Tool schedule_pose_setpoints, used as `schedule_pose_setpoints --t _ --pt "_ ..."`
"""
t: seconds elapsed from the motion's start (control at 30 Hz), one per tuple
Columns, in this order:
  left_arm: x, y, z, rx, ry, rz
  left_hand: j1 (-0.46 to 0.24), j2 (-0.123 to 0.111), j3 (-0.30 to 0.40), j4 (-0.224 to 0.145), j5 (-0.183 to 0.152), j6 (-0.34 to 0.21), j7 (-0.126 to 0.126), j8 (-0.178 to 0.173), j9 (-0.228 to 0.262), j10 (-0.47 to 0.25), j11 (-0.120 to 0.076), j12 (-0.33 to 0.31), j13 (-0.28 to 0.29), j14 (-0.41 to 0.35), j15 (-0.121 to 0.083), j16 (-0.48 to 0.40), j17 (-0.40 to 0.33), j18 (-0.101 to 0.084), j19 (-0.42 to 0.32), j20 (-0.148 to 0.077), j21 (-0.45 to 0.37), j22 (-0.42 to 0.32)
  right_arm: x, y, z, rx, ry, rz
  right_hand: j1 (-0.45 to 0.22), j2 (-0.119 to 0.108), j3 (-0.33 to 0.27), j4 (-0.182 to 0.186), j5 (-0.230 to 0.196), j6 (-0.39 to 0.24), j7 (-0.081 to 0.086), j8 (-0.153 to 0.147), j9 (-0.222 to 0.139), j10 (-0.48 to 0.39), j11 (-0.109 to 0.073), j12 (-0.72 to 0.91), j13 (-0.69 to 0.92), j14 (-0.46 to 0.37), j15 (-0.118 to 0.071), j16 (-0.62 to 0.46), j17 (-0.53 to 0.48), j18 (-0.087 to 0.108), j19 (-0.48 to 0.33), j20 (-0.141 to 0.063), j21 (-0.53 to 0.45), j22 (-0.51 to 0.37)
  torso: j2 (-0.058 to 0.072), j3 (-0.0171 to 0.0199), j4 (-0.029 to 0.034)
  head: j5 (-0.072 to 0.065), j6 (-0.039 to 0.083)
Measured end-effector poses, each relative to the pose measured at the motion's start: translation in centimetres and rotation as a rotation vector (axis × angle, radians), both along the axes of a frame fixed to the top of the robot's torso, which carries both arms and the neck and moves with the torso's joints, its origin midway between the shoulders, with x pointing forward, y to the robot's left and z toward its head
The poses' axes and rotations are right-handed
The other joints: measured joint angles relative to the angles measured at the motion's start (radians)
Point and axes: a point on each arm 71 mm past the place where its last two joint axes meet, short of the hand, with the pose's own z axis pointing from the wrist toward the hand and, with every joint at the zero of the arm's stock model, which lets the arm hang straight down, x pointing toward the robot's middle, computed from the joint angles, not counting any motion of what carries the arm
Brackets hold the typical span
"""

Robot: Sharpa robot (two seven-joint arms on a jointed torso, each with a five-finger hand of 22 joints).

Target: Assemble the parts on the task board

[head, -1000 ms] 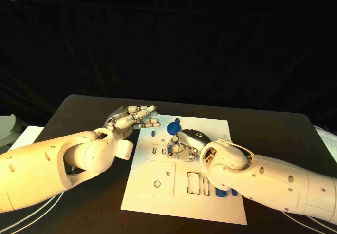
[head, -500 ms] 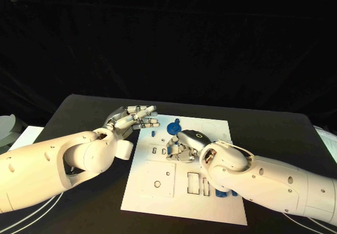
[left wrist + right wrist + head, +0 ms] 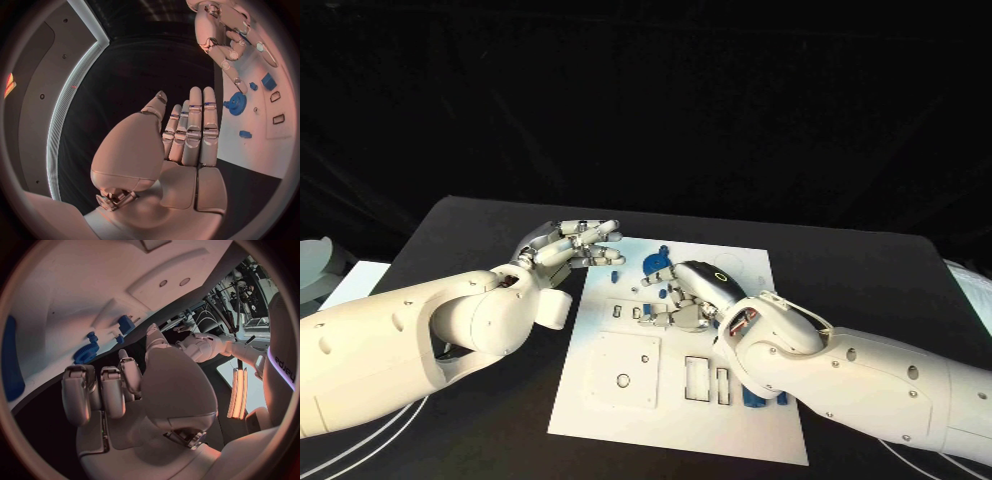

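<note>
The white task board [image 3: 625, 400] lies in the middle of the table. A blue gear [image 3: 655, 264] [image 3: 235, 103] [image 3: 85, 354] lies on its far part, with small blue pieces [image 3: 615, 272] [image 3: 245, 134] near it. My right hand [image 3: 684, 296] [image 3: 224, 35] hovers over the board just near of the gear, its fingers bent down toward the slots, apart and holding nothing. My left hand [image 3: 574, 244] [image 3: 187, 135] stands at the board's far left corner, its fingers straight and together, also holding nothing. A blue block [image 3: 269, 81] [image 3: 125, 324] sits in the board.
More blue parts [image 3: 756, 398] lie at the board's near right, beside my right forearm. Empty rectangular slots [image 3: 698, 378] cut the board's near half. Black table [image 3: 862, 270] lies around the board, and white cables [image 3: 358, 450] run at the near left.
My right hand has risen a little. My left hand has barely moved.
</note>
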Motion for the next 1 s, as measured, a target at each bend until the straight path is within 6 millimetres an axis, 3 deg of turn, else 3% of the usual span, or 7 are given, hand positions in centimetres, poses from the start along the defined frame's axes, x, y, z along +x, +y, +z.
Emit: schedule_pose_setpoints --t 0.17,0.2,0.27,0.33,0.5,0.73,1.0 --pt "0.2 0.0 -0.3 0.039 0.007 -0.019 -0.01 -0.002 0.008 0.001 0.0 0.043 -0.036 0.009 0.004 0.131 -0.046 0.052 0.029 0.146 -0.054 0.181 0.126 0.0 0.118 -0.049 0.095 0.05 -0.2 -2.1 1.9 0.061 -0.018 0.053 0.004 0.004 0.0 0.0 -0.004 0.0 0.0 0.0 0.0 -0.001 0.001 -0.005 0.0 0.0 0.0 0.0 0.0 0.0 0.0 0.0 0.0 0.0 -0.002 0.0003 -0.0009 0.003 0.003" --pt "0.3 0.0 -0.4 0.054 0.009 -0.027 -0.018 -0.01 0.01 0.004 0.0 0.056 -0.049 0.016 0.006 0.174 -0.065 0.078 0.046 0.156 -0.068 0.347 0.283 0.0 0.158 -0.065 0.135 0.073 -0.1 -2.7 2.4 0.07 -0.019 0.057 0.009 0.009 0.0 0.0 -0.004 0.0 0.0 0.0 0.0 -0.005 0.003 -0.012 0.0 0.0 0.0 0.0 0.0 0.0 0.0 0.0 -0.005 0.0 -0.002 0.0006 -0.0013 0.004 0.003" --pt "0.4 0.0 -0.6 0.101 0.02 -0.049 -0.051 -0.019 0.001 0.025 0.0 0.084 -0.077 0.03 0.013 0.26 -0.096 0.161 0.107 0.161 -0.096 0.778 0.757 0.0 0.243 -0.097 0.291 0.205 0.3 -4.2 3.5 0.091 -0.016 0.054 0.024 0.024 0.0 0.0 0.0 0.006 -0.001 0.0 0.001 -0.011 0.0 -0.016 0.0 0.0 0.0 0.0 0.0 0.0 0.0 0.0 -0.008 0.0 -0.005 0.0014 -0.0027 0.005 0.004" --pt "0.4 -0.1 -0.9 0.156 0.035 -0.076 -0.08 -0.019 -0.007 0.052 0.0 0.102 -0.098 0.054 0.025 0.275 -0.114 0.285 0.214 0.161 -0.113 1.142 0.979 -0.039 0.293 -0.121 0.571 0.492 0.9 -5.9 4.6 0.112 -0.009 0.035 0.029 0.04 0.007 -0.007 0.006 0.011 -0.003 0.005 0.002 -0.011 0.0 -0.016 0.0 0.0 0.0 0.0 0.0 0.0 0.0 0.0 -0.008 0.0 -0.009 0.003 -0.0046 0.007 0.003" --pt "0.4 -0.8 -2.0 0.379 0.103 -0.189 -0.134 -0.011 -0.045 0.128 0.0 0.103 -0.111 0.123 0.067 0.189 -0.121 0.635 0.54 0.16 -0.115 1.358 1.022 -0.078 0.297 -0.134 0.919 0.884 2.5 -10.8 7.3 0.189 0.033 -0.066 0.046 0.058 0.01 -0.025 0.029 0.028 -0.009 0.009 0.005 -0.012 -0.002 -0.016 0.001 0.0 0.0 0.0 0.0 0.0 0.0 0.0 -0.008 0.0 -0.022 0.0079 -0.0101 0.011 0.0" --pt "1.0 -1.9 -2.2 0.731 0.16 -0.309 -0.172 0.0 -0.099 0.194 -0.004 0.089 -0.131 0.287 0.176 0.199 -0.14 1.016 0.915 0.161 -0.131 1.377 1.022 -0.102 0.306 -0.135 1.134 1.157 3.6 -14.8 8.4 0.288 0.095 -0.173 0.054 0.065 0.01 -0.032 0.043 0.035 -0.014 0.016 0.006 -0.014 -0.004 -0.016 0.001 0.0 0.0 0.0 0.0 0.0 0.0 0.0 -0.008 0.0 -0.036 0.0152 -0.0155 0.019 -0.004" --pt "2.5 -3.3 -1.9 1.051 0.174 -0.319 -0.283 -0.006 -0.212 0.2 -0.032 0.022 -0.155 0.467 0.34 0.225 -0.155 1.134 1.042 0.158 -0.142 1.377 1.022 -0.116 0.31 -0.138 1.195 1.202 3.7 -16.1 8.5 0.341 0.136 -0.215 0.049 0.069 0.006 -0.042 0.043 0.035 -0.014 0.016 0.007 -0.018 -0.007 -0.02 0.002 0.0 0.0 -0.004 0.0 0.0 0.004 -0.004 -0.012 0.0 -0.047 0.0247 -0.0167 0.023 -0.012"
